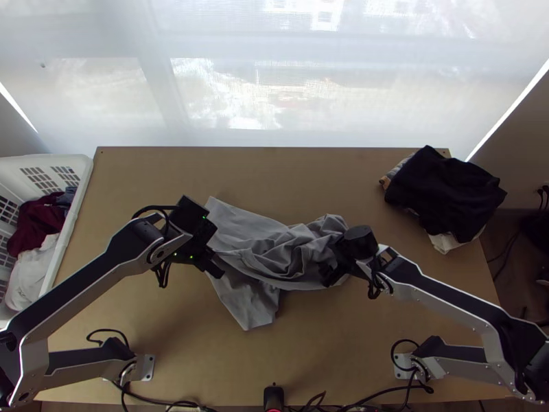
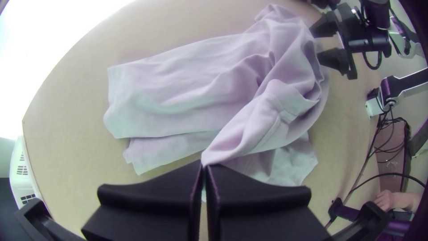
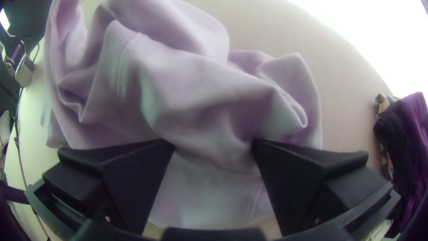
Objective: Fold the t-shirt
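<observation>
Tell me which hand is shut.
The left hand: its fingers are together, pinching a drawn-out point of the shirt. The right hand differs: its fingers stand apart over the shirt.

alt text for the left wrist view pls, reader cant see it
A pale, partly bunched t-shirt lies on a wooden table, one gathered bit pinched in the closed fingers of the left end effector. The right end effector is by the shirt's bunched end, fingers apart; part of a white basket shows at one edge.
</observation>
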`<action>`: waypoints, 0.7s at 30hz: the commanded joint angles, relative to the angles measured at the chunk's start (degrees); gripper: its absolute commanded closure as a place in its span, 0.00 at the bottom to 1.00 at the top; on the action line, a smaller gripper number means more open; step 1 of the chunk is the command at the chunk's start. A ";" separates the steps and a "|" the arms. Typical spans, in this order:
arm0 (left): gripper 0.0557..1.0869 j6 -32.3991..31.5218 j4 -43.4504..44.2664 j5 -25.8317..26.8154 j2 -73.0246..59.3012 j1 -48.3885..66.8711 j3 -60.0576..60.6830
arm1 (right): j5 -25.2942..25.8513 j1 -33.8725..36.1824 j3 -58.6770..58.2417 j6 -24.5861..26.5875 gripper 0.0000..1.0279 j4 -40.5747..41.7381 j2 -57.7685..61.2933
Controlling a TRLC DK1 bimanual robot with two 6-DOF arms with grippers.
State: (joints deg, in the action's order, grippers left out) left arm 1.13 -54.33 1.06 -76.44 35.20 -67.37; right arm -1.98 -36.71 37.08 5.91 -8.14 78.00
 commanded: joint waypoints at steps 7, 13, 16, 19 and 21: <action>0.96 0.28 0.18 -0.01 0.07 -1.36 -1.36 | 0.13 1.11 2.47 1.73 0.97 -1.09 -0.74; 0.96 0.72 0.10 -0.01 0.16 -4.70 -5.58 | 0.22 4.19 9.33 2.61 0.97 -7.85 -6.89; 0.96 0.81 0.10 -0.01 0.24 -6.90 -8.39 | 0.13 6.39 14.86 4.11 0.97 -11.28 -9.27; 0.96 0.90 0.10 -0.09 0.51 -9.36 -11.55 | 0.22 7.53 21.19 5.69 0.97 -14.62 -10.76; 0.96 0.81 0.10 -0.09 0.95 -10.68 -13.84 | 0.22 7.79 25.76 6.48 0.97 -16.91 -11.38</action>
State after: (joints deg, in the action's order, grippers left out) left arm 1.80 -54.28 1.04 -76.14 28.77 -75.13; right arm -1.83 -31.31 51.05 9.98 -18.65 70.24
